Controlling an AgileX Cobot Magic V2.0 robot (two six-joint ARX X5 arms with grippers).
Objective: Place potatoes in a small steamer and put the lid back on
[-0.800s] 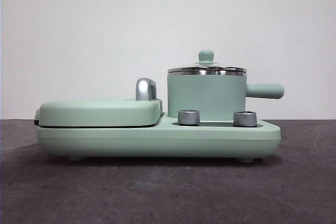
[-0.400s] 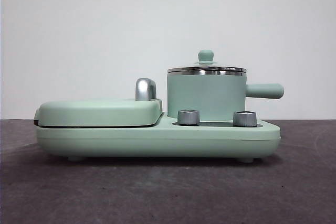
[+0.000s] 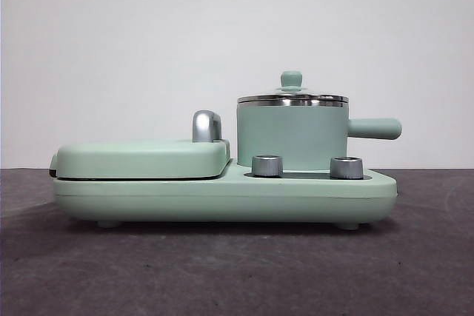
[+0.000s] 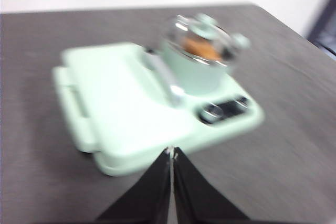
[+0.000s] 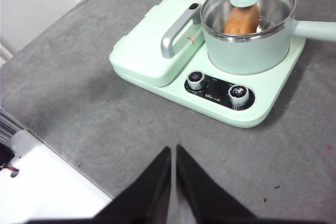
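Behind the cooker (image 3: 222, 190) we see a plain white wall with sockets; it sits on a dark grey table (image 3: 222, 271) with free room all round. On the cooker, beside its flat cover (image 3: 141, 159), stands the small steamer (image 3: 292, 138), and the potato (image 5: 242, 18) lies inside it under the lid (image 5: 249, 6). We judge the glass lid light but breakable and slick, best taken by its ball knob (image 3: 291, 79); the potato looks firm and smooth. Our left gripper (image 4: 171, 153) and right gripper (image 5: 173, 153) hang clear of the cooker, jaws pressed together on nothing.
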